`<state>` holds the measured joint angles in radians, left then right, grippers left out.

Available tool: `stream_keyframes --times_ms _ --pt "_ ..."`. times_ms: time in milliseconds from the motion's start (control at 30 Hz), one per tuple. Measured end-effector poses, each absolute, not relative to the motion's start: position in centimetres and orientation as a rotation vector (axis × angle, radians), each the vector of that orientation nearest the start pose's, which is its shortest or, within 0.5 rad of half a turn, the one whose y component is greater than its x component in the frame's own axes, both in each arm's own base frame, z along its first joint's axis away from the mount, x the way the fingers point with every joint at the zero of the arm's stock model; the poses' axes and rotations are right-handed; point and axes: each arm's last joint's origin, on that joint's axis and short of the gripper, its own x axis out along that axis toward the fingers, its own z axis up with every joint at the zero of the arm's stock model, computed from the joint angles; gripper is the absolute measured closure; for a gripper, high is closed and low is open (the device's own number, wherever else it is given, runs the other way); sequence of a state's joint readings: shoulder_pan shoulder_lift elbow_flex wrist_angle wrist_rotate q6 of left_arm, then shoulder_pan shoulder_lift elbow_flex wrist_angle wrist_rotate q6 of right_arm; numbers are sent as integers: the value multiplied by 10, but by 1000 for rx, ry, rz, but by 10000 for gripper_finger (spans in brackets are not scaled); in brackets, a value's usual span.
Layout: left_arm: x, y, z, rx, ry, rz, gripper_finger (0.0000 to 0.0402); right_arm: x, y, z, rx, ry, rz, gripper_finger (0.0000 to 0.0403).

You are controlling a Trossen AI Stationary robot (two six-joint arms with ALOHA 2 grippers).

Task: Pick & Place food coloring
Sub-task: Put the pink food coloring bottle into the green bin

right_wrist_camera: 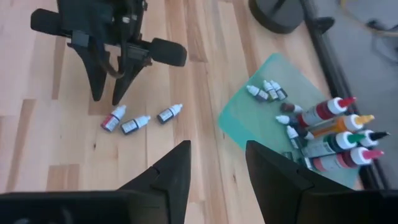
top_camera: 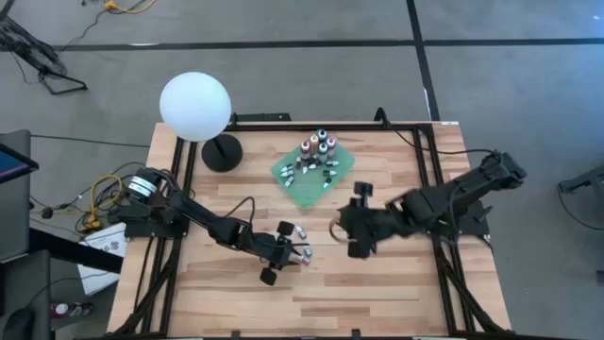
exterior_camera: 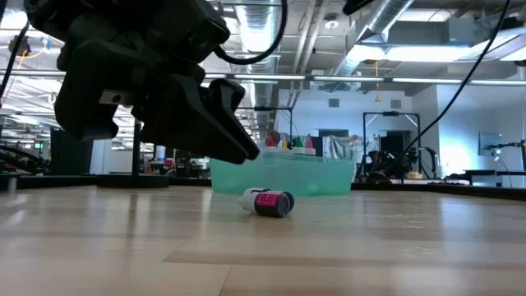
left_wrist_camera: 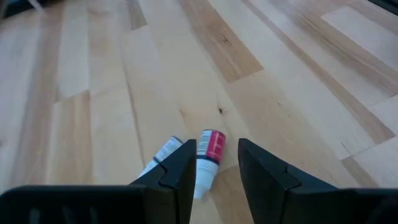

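Note:
Three small food coloring bottles [right_wrist_camera: 135, 123] lie on their sides in a row on the bare wood near the table's middle. The red-labelled one [left_wrist_camera: 211, 149] lies just beyond the fingertips of my open left gripper [left_wrist_camera: 216, 155], which hangs just above the wood [exterior_camera: 246, 152] without touching it. A second bottle [left_wrist_camera: 163, 152] lies just beside the red-labelled one. More food coloring bottles [right_wrist_camera: 336, 134] stand and lie on the green square tray [top_camera: 314, 175] at the far middle. My right gripper [right_wrist_camera: 217, 168] is open and empty, raised right of the middle [top_camera: 342, 227].
A white globe lamp [top_camera: 195, 106] on a black round base [top_camera: 222, 151] stands at the far left. Black frame rails [top_camera: 429, 161] run along the table's sides and far edge. Bare wood [top_camera: 377, 302] stretches along the near side.

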<state>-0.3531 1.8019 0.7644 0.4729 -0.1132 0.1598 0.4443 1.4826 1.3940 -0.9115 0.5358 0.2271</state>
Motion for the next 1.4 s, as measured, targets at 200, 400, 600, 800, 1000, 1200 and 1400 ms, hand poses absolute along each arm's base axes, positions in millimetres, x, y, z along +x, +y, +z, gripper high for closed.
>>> stream_keyframes --times_ms 200,400,600,800,1000,1200,1400 --pt "333 -113 121 279 548 -320 288 246 142 297 -313 819 -262 264" --pt "337 -108 121 268 544 -323 288 212 151 269 -237 733 -277 273" --pt "337 -107 115 271 570 -323 288 189 152 242 -160 585 -210 279" --pt "338 -107 110 263 580 -321 288 180 148 211 -86 402 -95 280" --pt "339 -106 111 251 579 -313 288 179 140 187 -43 307 -13 282" --pt "339 -103 110 240 592 -303 288 177 137 180 -55 283 15 282" --pt "340 -100 110 230 592 -298 288 179 129 174 -27 278 61 282"
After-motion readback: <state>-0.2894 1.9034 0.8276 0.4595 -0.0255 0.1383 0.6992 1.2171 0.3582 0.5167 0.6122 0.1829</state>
